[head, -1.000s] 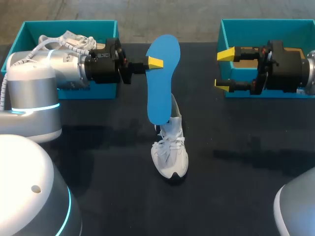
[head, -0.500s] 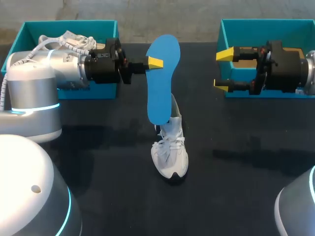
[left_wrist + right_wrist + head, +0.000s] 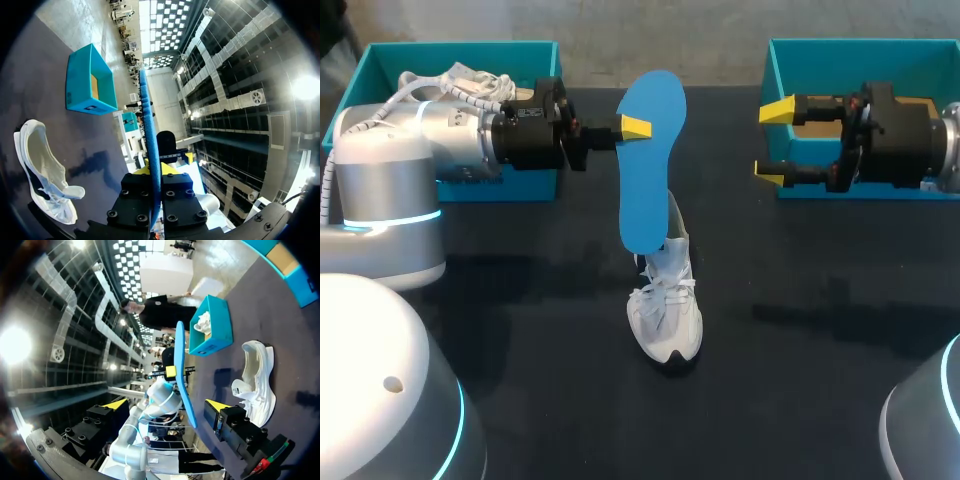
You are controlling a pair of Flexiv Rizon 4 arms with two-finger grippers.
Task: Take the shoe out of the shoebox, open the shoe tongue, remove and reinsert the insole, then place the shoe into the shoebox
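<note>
Blue foam insole (image 3: 648, 165) hangs upright in the air, clamped between the fingers of the left gripper (image 3: 638, 127). Its lower end is over the heel of the white laced sneaker (image 3: 666, 315) at the middle of the black table (image 3: 800, 350). The right gripper (image 3: 775, 143) hangs spread wide and empty, in front of the teal cardboard shoebox (image 3: 865, 60) at the table's far right corner.

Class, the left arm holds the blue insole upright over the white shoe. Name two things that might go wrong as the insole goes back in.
1. The left jaws pinch the insole only at one edge near its top, so it may swivel or buckle when pushed in.
2. Nothing holds the shoe. The right jaws stand open over by the right shoebox, so the shoe may tip or slide.
</note>
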